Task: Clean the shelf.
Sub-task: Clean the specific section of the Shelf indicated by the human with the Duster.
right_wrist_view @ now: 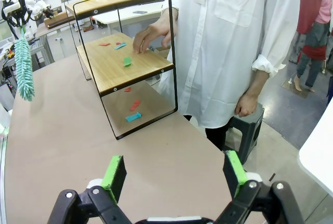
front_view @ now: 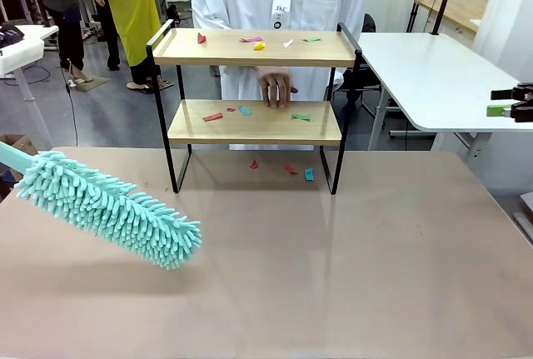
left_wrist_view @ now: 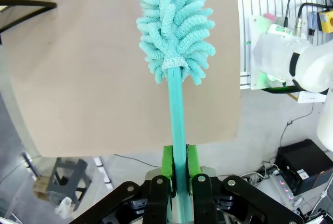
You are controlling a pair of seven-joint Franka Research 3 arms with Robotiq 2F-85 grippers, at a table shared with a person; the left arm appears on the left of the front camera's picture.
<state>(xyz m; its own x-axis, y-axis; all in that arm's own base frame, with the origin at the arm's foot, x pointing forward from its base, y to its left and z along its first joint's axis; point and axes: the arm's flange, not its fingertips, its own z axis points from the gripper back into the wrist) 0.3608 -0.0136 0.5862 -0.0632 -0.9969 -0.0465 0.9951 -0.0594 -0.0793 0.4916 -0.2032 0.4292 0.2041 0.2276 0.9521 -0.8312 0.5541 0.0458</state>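
A fluffy teal microfibre duster (front_view: pixel 108 206) on a slim teal plastic handle is seen nearest, its head hanging slantwise just above the near left part of the pale brown worktop (front_view: pixel 350 276). The handle is clamped between the green pads of the left end effector (left_wrist_view: pixel 179 157), low on the shaft and well back from the head. The right end effector (right_wrist_view: pixel 174 174) is held released, its jaws wide apart and empty, off to the right of the worktop.

The small two-tier shelf (front_view: pixel 225 49), made of two light wooden boards in a thin black metal frame, stands upright at the far middle of the worktop, well apart from the duster. Small coloured scraps (front_view: pixel 258 45) are scattered on both boards and on the worktop beneath. A person's hand (front_view: pixel 277 88) is rested, fingers down, at the far edge of the lower board.

The shelf is judged to be light and stiff, with smooth boards. It could be slid or tipped by a firm sweep, so it would best be steadied by a raised side rail or an upright. The scraps are judged nearly weightless and easily brushed off by the soft, yielding head.

A badge (front_view: pixel 281 7) is worn on the person's white coat; its print is too small to be read with confidence.
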